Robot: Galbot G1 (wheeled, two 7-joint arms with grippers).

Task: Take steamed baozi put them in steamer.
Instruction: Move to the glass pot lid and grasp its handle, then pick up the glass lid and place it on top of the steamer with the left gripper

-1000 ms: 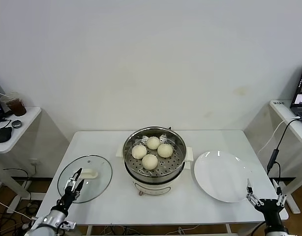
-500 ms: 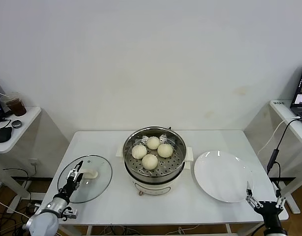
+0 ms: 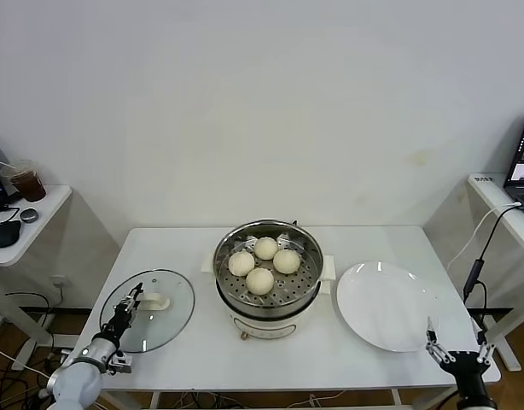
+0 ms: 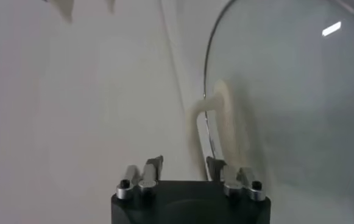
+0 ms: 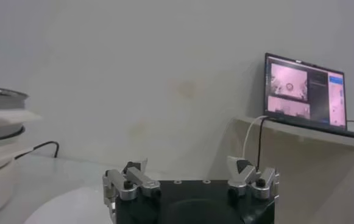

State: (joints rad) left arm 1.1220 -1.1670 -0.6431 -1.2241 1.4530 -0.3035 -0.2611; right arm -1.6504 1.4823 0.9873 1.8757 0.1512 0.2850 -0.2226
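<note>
The steamer (image 3: 268, 290) stands mid-table with its lid off. Four cream-white baozi lie on its perforated tray: (image 3: 241, 263), (image 3: 265, 248), (image 3: 286, 260), (image 3: 260, 280). My left gripper (image 3: 127, 309) is open and empty, low over the left part of the glass lid (image 3: 160, 320). In the left wrist view the left gripper (image 4: 184, 163) points along the lid's rim toward its white handle (image 4: 222, 115). My right gripper (image 3: 457, 350) is open and empty off the table's front right corner, also seen in its wrist view (image 5: 189, 165).
The white plate (image 3: 386, 306) lies bare right of the steamer. The steamer's side (image 5: 0, 122) shows far off in the right wrist view. A side table with a cup (image 3: 27, 182) stands at left, and a laptop (image 5: 304, 85) on a shelf at right.
My left arm has shifted left and its gripper now lies over the lid's left part, fingers narrower than before. My right gripper has sunk slightly. The baozi have not moved.
</note>
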